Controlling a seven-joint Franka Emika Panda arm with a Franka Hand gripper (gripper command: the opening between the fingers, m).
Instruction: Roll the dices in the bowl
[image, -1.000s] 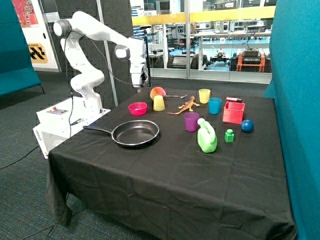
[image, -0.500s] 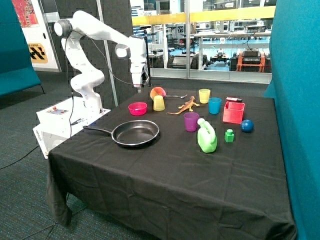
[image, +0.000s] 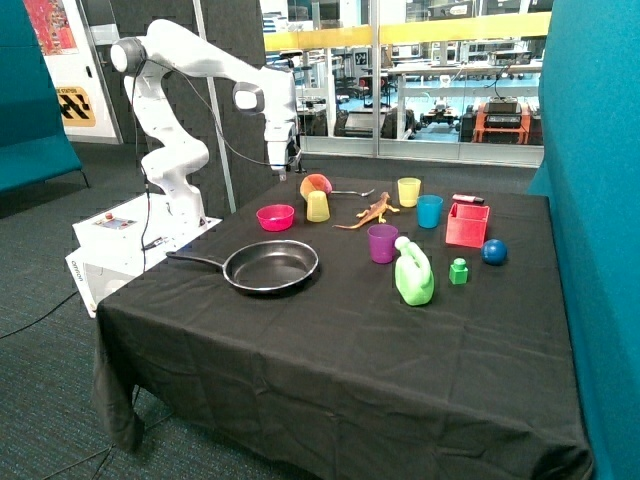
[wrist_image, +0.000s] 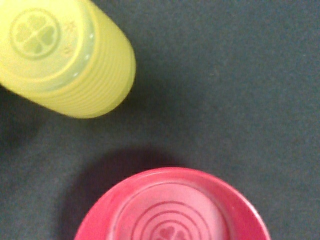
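The magenta-pink bowl (image: 276, 216) stands on the black cloth at the back of the table, near the arm's side. In the wrist view the bowl (wrist_image: 172, 210) shows its ringed bottom, and no dice show in the visible part. The dices are not visible in either view. My gripper (image: 281, 176) hangs above the table, over the gap between the bowl and an upside-down yellow cup (image: 318, 206), which also shows in the wrist view (wrist_image: 65, 60). It touches nothing.
A black frying pan (image: 270, 266) lies in front of the bowl. An orange cup (image: 315, 184) lies on its side behind the yellow one. Further along are a toy lizard (image: 372, 212), purple cup (image: 382, 243), green bottle (image: 413, 273), green block (image: 458, 271), red box (image: 466, 224) and blue ball (image: 494, 251).
The gripper has shifted slightly from above the bowl towards the yellow cup. Nothing on the table has moved.
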